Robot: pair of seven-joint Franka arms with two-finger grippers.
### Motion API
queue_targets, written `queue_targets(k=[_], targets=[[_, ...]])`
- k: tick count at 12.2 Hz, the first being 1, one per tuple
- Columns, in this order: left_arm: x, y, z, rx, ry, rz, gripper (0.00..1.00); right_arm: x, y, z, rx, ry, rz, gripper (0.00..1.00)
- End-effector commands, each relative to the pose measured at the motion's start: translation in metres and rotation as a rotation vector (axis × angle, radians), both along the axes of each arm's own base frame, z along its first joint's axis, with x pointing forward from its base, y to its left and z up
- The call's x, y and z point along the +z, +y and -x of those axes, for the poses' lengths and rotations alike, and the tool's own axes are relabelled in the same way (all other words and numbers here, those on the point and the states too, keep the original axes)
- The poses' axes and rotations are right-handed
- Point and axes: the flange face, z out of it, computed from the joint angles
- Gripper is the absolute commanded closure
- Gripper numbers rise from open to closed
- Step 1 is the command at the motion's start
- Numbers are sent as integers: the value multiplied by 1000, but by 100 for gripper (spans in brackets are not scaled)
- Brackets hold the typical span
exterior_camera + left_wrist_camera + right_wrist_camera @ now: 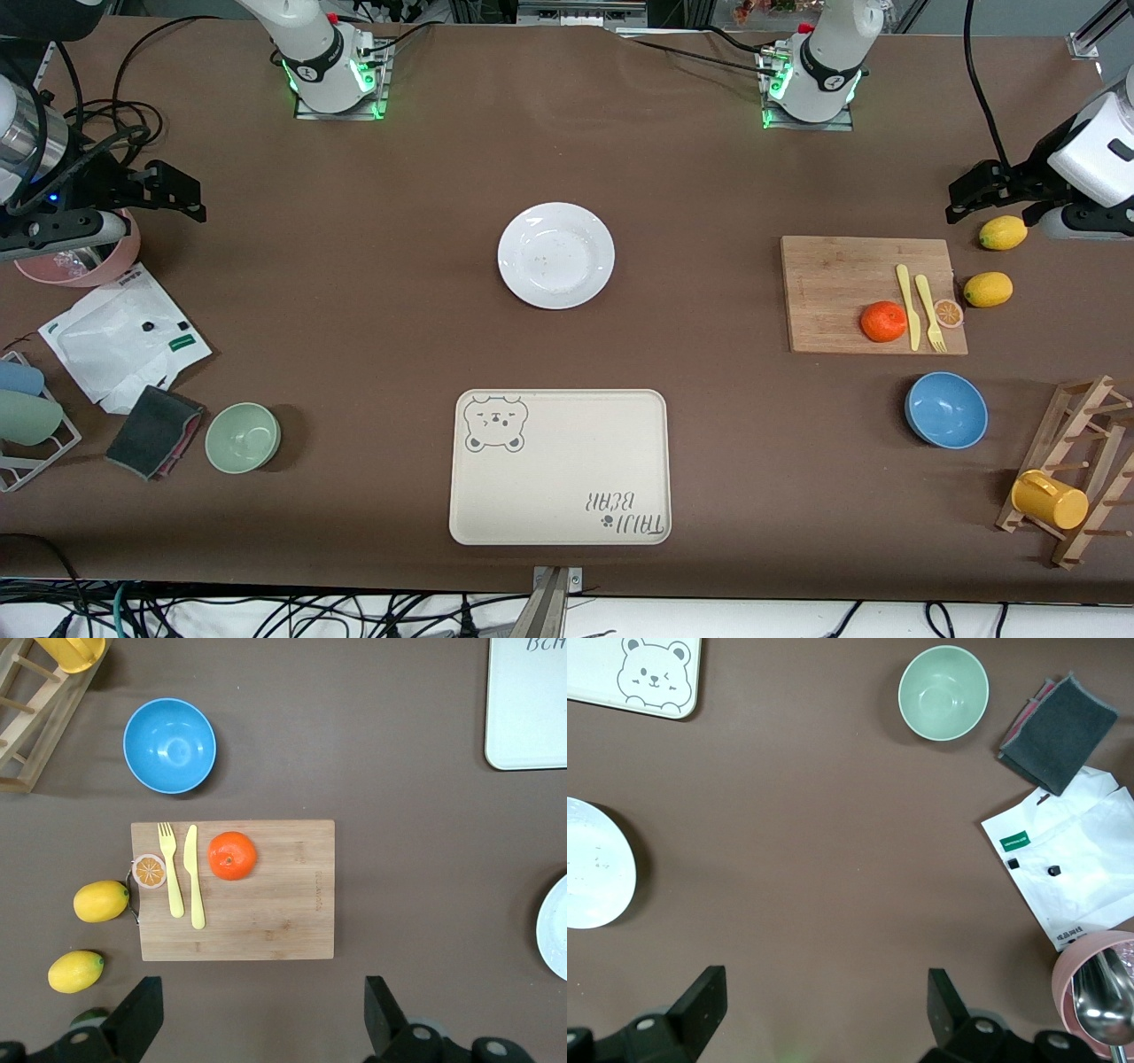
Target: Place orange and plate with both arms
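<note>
The orange (883, 321) lies on a wooden cutting board (833, 283) toward the left arm's end of the table; it also shows in the left wrist view (232, 855). The white plate (555, 254) sits empty mid-table, and its edge shows in both wrist views (556, 935) (594, 875). My left gripper (961, 199) (261, 992) is open and empty, up over bare table beside the board. My right gripper (190, 199) (824, 983) is open and empty, up over bare table beside a pink bowl (84, 266).
On the board lie a yellow knife (907, 306), a fork (930, 312) and an orange slice (949, 313). Two lemons (1003, 232) (988, 289) lie beside it. Nearer the camera are a cream bear tray (558, 470), blue bowl (946, 409), green bowl (243, 437), cup rack (1072, 478), white bag (124, 337) and grey cloth (155, 431).
</note>
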Motion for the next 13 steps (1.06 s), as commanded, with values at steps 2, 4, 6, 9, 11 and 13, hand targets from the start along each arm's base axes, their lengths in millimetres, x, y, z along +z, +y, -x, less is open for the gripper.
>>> queue_targets(k=[2, 4, 6, 9, 11, 13], targets=[[-6, -1, -3, 5, 22, 21, 0, 4, -2, -1, -6, 7, 12, 0], [-8, -1, -3, 2, 25, 23, 0, 4, -1, -1, -6, 7, 12, 0], [-12, 0, -5, 2, 33, 22, 0, 4, -2, -1, -8, 7, 12, 0], [-47, 4, -21, 5, 95, 16, 0, 4, -2, -1, -8, 7, 12, 0], [-72, 7, -30, 0, 137, -10, 0, 3, -2, -1, -6, 9, 12, 0], [-101, 12, -36, -10, 184, -48, 0, 3, -2, -1, -6, 10, 12, 0]])
